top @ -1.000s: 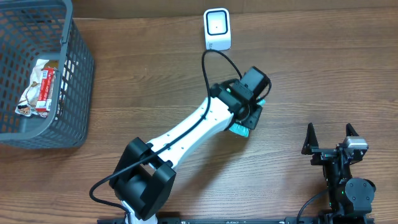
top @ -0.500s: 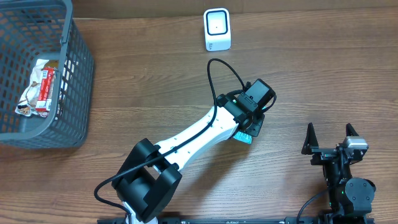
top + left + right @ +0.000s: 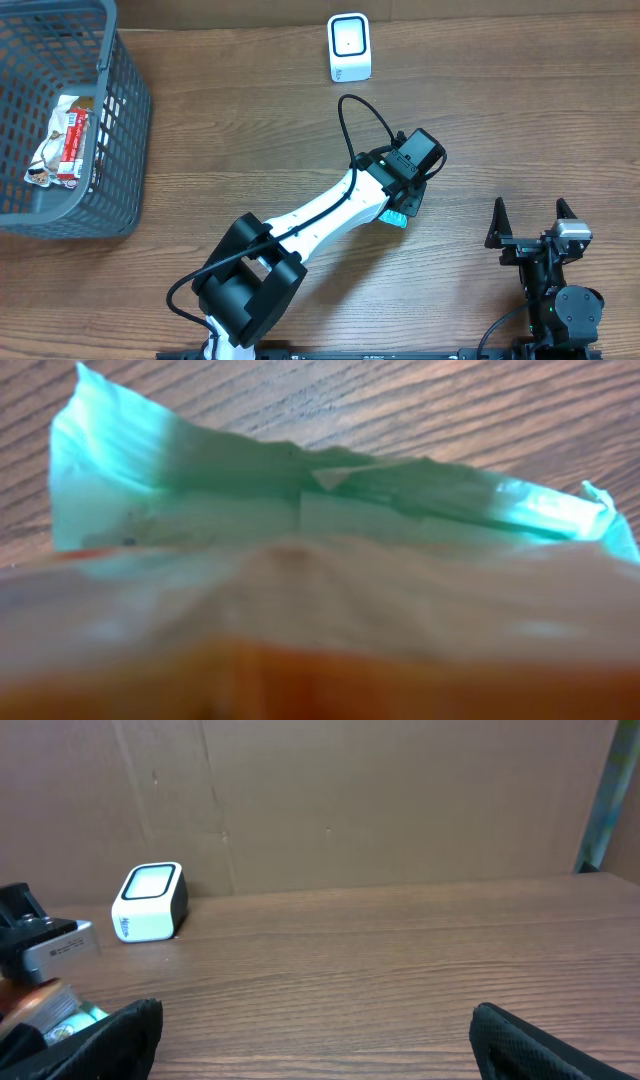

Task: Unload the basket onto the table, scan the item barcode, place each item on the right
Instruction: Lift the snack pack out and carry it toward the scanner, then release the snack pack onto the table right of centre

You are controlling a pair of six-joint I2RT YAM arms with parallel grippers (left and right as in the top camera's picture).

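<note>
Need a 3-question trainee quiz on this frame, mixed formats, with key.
1. True or false: the white scanner sits inside the grey basket.
2. Which arm reaches over the teal packet? A) left B) right C) neither
3. How do the jaws of the right gripper stand?

Key: 1 false; 2 A; 3 open, with nothing between them.
</note>
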